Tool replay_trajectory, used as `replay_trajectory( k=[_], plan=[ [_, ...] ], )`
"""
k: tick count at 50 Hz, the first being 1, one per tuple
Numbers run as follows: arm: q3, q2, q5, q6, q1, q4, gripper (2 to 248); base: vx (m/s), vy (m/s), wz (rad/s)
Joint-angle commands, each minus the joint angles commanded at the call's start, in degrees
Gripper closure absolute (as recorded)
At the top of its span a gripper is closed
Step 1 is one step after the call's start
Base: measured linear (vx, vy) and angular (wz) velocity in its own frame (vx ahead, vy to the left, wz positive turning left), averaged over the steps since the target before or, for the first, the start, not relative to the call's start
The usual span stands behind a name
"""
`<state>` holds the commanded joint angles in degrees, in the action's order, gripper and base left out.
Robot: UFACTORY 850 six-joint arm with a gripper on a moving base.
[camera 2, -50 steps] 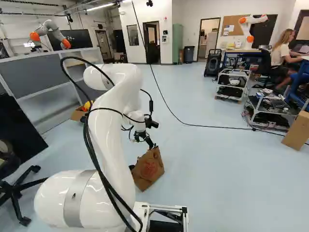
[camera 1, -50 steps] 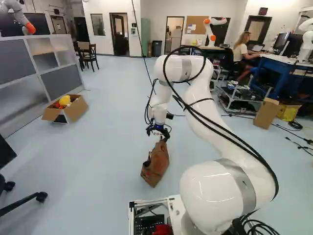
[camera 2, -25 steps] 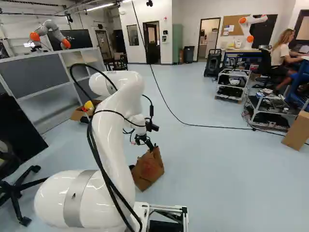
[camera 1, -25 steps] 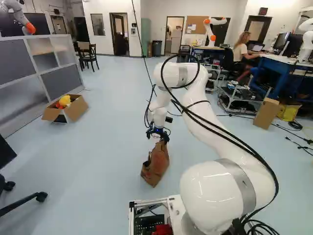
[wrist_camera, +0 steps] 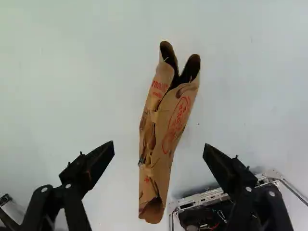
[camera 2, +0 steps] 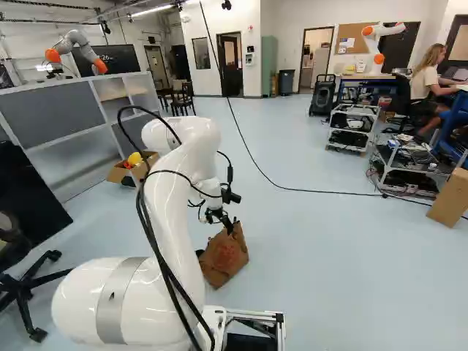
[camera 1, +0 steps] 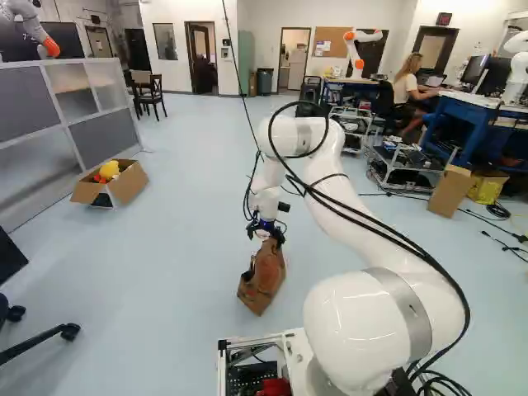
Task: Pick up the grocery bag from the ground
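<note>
Well, brown grocery bag (wrist_camera: pixel 174 120), crumpled, red marks showing.

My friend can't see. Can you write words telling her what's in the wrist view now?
A brown paper grocery bag with red printing, seen from above on a pale floor, shows between the spread fingers of an open black gripper, touching neither. Part of a metal frame shows near one finger.

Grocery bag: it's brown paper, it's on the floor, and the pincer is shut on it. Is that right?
Not quite: the pincer is open. The wrist view shows its fingers wide apart, with a gap on either side of the grocery bag. The bag is indeed brown paper and on the floor.
</note>
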<state>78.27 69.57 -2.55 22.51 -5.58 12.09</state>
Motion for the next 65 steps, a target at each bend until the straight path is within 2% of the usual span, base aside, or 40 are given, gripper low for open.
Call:
replay_trajectory(
  k=[57,65],
  plan=[
    [10.4,12.2,0.0,0.0,0.0,0.0,3,0.0,0.0,0.0],
    [11.0,12.9,0.0,0.0,0.0,0.0,3,0.0,0.0,0.0]
  ],
)
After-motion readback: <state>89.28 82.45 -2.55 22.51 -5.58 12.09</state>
